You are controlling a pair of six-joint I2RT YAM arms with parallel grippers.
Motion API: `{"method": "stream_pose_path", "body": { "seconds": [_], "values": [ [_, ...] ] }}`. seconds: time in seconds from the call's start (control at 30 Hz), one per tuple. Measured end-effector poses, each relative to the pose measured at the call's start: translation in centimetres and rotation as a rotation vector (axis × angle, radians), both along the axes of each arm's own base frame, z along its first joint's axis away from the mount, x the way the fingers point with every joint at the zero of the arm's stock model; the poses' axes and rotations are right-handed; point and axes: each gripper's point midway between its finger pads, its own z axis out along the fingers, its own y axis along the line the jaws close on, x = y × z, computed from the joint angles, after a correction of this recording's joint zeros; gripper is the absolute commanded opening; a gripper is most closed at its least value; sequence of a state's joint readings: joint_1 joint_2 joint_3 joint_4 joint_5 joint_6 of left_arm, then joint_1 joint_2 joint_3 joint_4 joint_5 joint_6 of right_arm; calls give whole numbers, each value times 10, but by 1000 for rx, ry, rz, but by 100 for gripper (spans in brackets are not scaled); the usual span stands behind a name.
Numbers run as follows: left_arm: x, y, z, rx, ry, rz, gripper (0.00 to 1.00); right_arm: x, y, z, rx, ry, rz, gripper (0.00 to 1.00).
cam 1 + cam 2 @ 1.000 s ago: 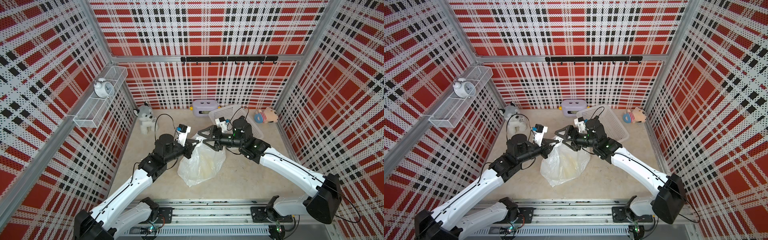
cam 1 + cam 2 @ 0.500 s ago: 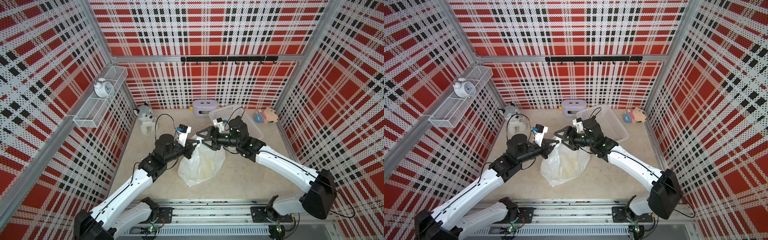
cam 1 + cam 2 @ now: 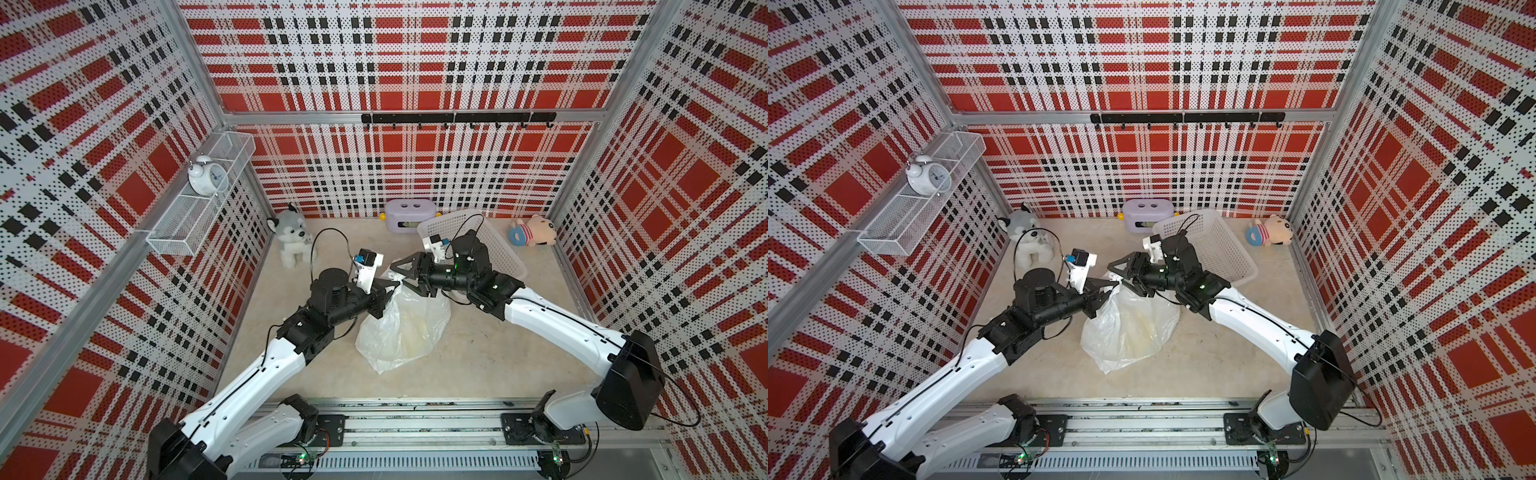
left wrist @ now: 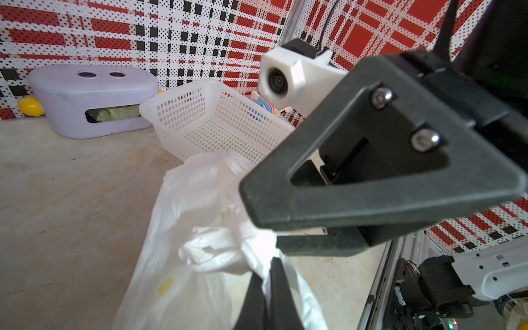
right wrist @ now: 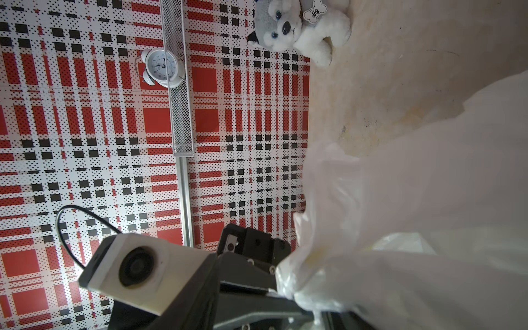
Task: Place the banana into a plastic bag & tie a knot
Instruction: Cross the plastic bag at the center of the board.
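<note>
- Left arm (image 3: 266, 365): reaches from the rail's left base forward and inward, elbow low, forearm angled up toward the middle of the tabletop.
- Left end effector (image 3: 394, 287): points toward the right arm, jaws pressed together on a fold of the bag (image 3: 407, 328). The wrist view shows film pinched between the fingers (image 4: 278, 294).
- Right arm (image 3: 552, 324): extends from the rail's right base forward and inward, wrist about level.
- Right end effector (image 3: 400, 276): faces the left one, tips nearly meeting it. Jaws stand apart, one above the other, astride the bag's gathered top; contact can't be confirmed.
</note>
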State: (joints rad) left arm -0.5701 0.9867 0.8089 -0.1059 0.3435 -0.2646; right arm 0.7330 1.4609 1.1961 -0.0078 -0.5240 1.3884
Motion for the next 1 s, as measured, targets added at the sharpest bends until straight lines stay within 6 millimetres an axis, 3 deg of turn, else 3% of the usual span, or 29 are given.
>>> {"method": "stream_pose_path", "body": {
  "seconds": [0.17,0.33,0.43,0.57,0.67,0.87,1.0],
  "values": [
    [0,0,0,-1,0,-3,0,1,2,-2,2,11,-5,50],
    [-2,-1,0,-2,0,-10,0,3,4,-6,-1,24,-9,40],
    [-2,-2,1,-5,-1,-13,0,3,5,-9,-4,33,-10,26],
    [-3,-2,4,-13,-10,-18,0,5,6,-11,1,35,-12,0],
    [-4,-1,7,-22,-13,-15,0,5,8,-8,23,27,-5,0],
    [-9,-4,10,-43,-2,-42,45,5,9,-8,48,-41,1,0],
    [-12,-1,16,-71,8,-52,59,9,6,-9,42,-126,8,0]
  ]
}}
